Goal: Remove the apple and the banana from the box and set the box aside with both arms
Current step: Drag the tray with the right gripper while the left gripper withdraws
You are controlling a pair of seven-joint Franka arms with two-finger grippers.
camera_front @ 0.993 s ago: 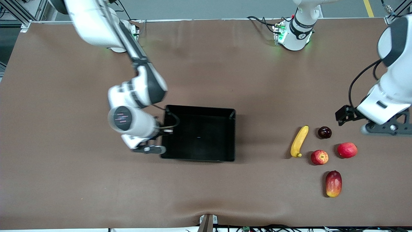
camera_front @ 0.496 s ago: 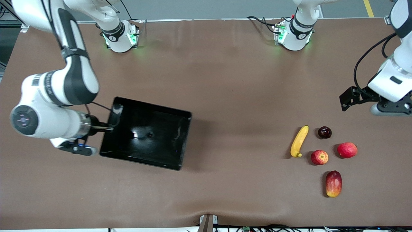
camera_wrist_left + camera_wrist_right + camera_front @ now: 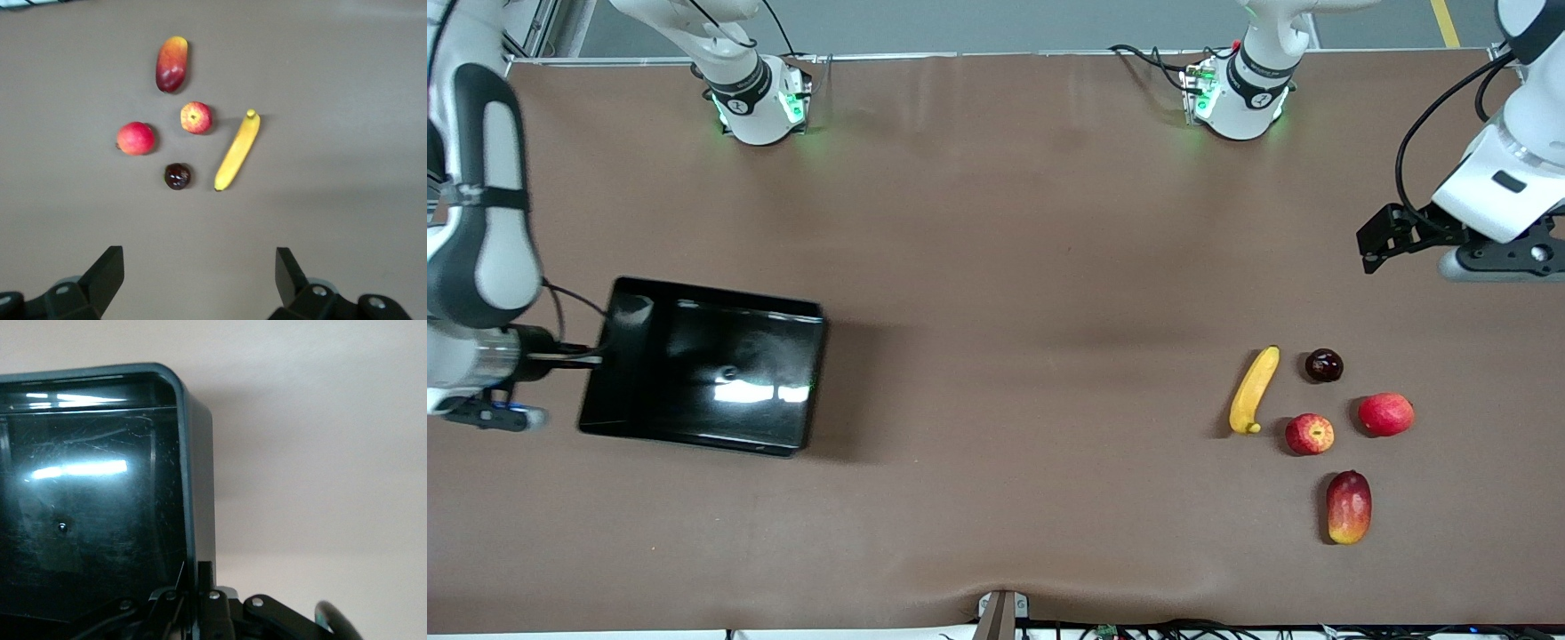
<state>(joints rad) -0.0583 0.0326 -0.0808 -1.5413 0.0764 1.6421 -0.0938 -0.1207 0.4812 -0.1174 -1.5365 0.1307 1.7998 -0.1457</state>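
Note:
The glossy black box [image 3: 703, 364] hangs slightly tilted over the right arm's end of the table and throws a shadow beside it. My right gripper [image 3: 598, 356] is shut on its end wall; in the right wrist view the box wall [image 3: 193, 487] runs between the fingers of the right gripper [image 3: 200, 577]. The yellow banana [image 3: 1254, 389] and the red apple [image 3: 1309, 434] lie side by side at the left arm's end. My left gripper [image 3: 1498, 260] hovers open and empty, off to the side of the fruit. The left wrist view shows the left gripper [image 3: 200, 267], banana [image 3: 237, 151] and apple [image 3: 196, 117].
Close around the apple lie a dark plum [image 3: 1323, 365], a round red fruit [image 3: 1385, 414] and an oblong red-yellow mango [image 3: 1348, 507]. Both arm bases [image 3: 756, 98] stand along the table edge farthest from the front camera. Bare brown tabletop spans the middle.
The right arm has carried the box from the table's middle toward the right arm's end, still gripping its wall. The left gripper has drawn away from the fruits toward the bases, still open.

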